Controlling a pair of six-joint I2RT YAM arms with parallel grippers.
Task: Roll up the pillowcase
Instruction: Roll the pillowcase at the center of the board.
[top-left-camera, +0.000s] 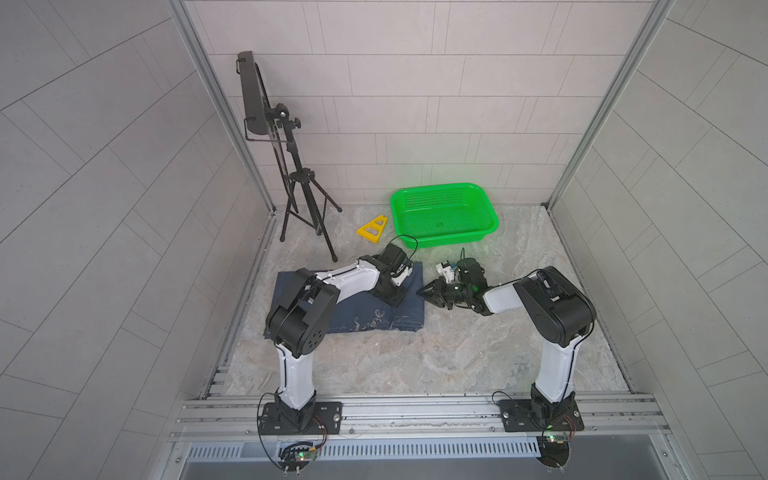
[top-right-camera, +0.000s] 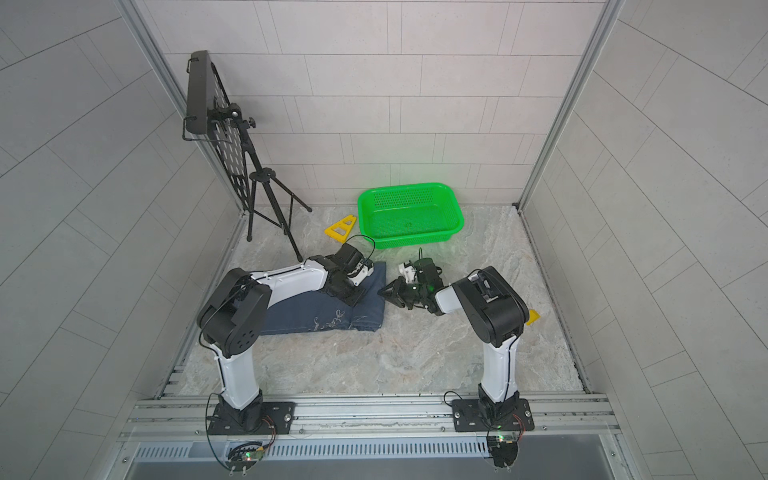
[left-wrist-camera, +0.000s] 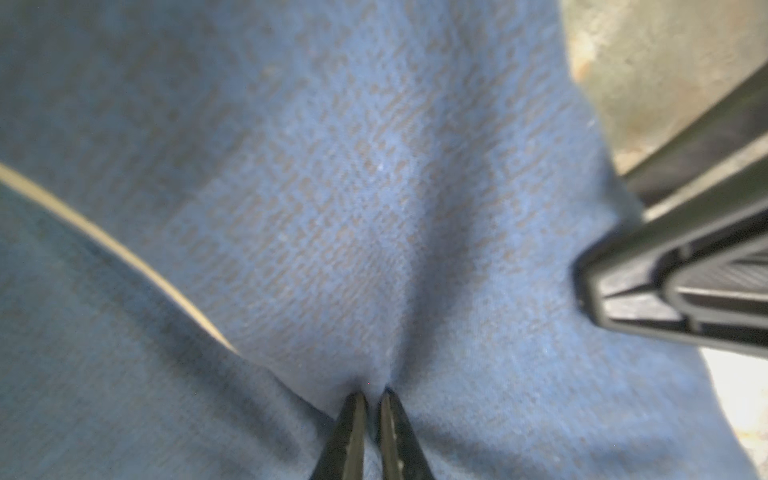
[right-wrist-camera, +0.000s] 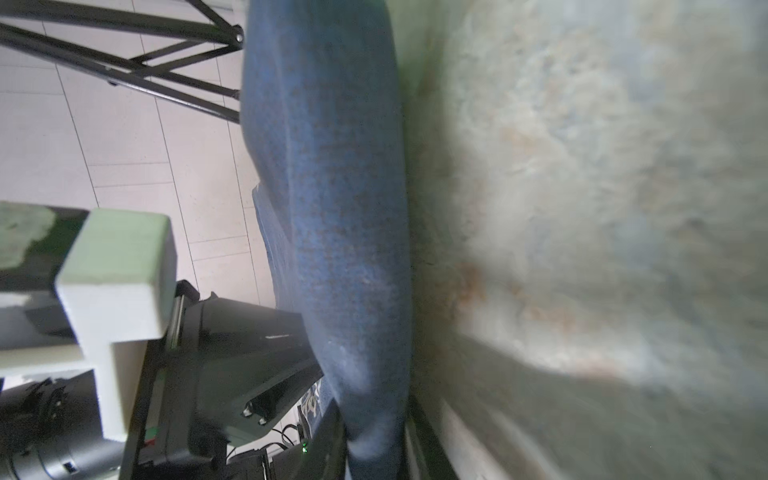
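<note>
Pillowcase: the pillowcase (top-left-camera: 374, 320), dark blue, lies as a thick folded oblong on the counter (top-left-camera: 415, 365), left of the middle and partly under the left arm (top-left-camera: 353, 278). White cursive lettering shows near its front edge in both top views.
Left fingers: the left fingers (left-wrist-camera: 353, 424) point down onto the far right part of the cloth. In the left wrist view they stand almost together, and a pucker of cloth runs into the slim gap at their tips, so they have a pinch of it.
Right fingers: the right fingers (top-left-camera: 430, 290) lie low and sideways, tips at the pillowcase's right edge. They draw to a point in both top views. The right wrist view shows the rounded cloth edge running in between them, so they are closed on it.
Basket: a green basket (top-left-camera: 457, 242) stands at the back of the counter, apart from the cloth.
Yellow piece: a flat yellow triangle (top-left-camera: 372, 228) lies just left of the basket.
Stand: a black tripod stand (top-left-camera: 291, 178) stands in the back left corner.
</note>
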